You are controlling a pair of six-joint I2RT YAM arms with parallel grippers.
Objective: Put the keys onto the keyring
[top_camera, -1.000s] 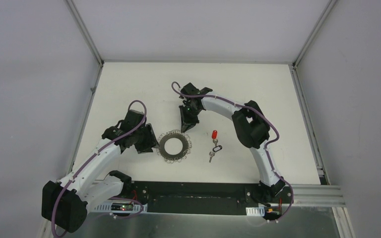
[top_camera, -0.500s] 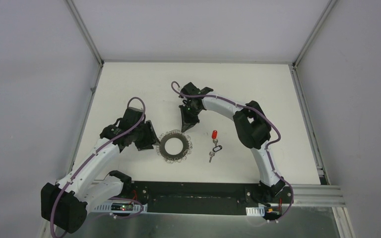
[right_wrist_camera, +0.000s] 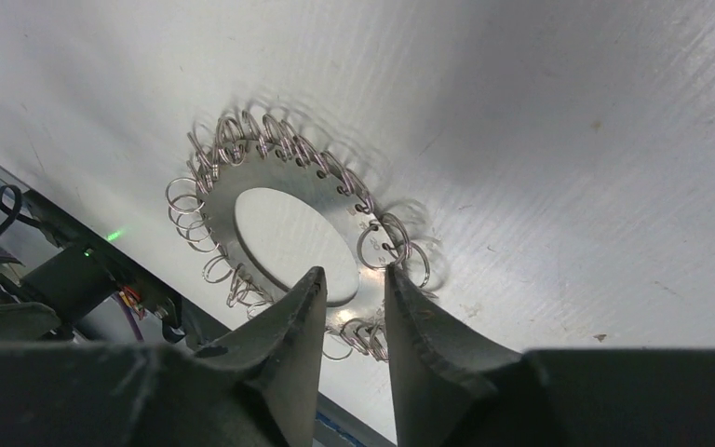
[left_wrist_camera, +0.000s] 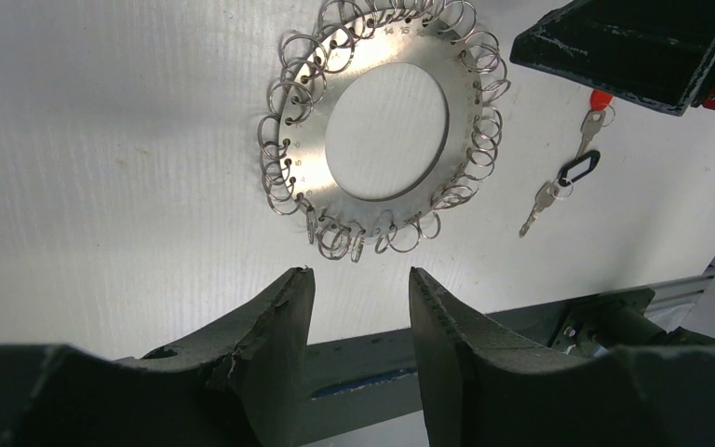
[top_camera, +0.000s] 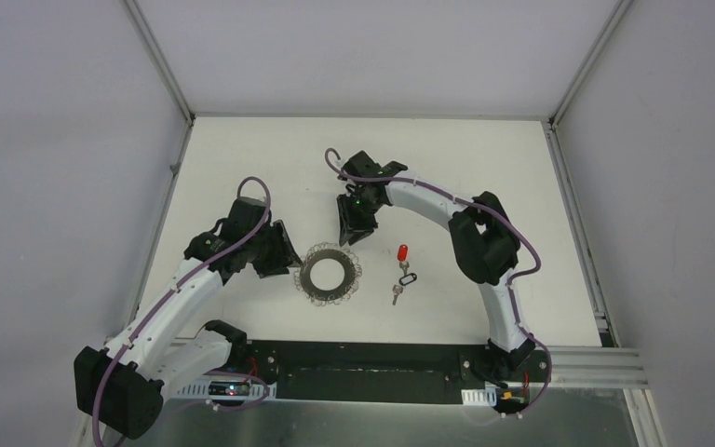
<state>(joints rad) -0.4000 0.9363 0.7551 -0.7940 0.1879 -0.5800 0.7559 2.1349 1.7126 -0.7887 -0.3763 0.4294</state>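
Note:
The keyring [top_camera: 328,273] is a silvery ring plate fringed with wire loops, lying flat mid-table. The keys [top_camera: 404,275], red-headed and small silver joined by a dark loop, lie on the table just right of it, touched by nothing. My left gripper [top_camera: 282,261] sits at the ring's left side, open and empty. In its wrist view the left gripper [left_wrist_camera: 358,275] stops short of the keyring [left_wrist_camera: 464,130], with the keys [left_wrist_camera: 577,168] beyond. My right gripper [top_camera: 349,233] hovers at the ring's far edge. In its own view the right gripper [right_wrist_camera: 354,272] stands narrowly open over the keyring's [right_wrist_camera: 340,209] rim, holding nothing.
A black base rail [top_camera: 372,358] runs along the table's near edge, also seen as the rail [left_wrist_camera: 521,321] in the left wrist view. Grey walls and an aluminium frame [top_camera: 573,214] enclose the white table [top_camera: 484,158] on three sides.
The left gripper has drawn back slightly from the keyring, towards the far left. The right gripper has risen a little. Keyring and keys have not moved.

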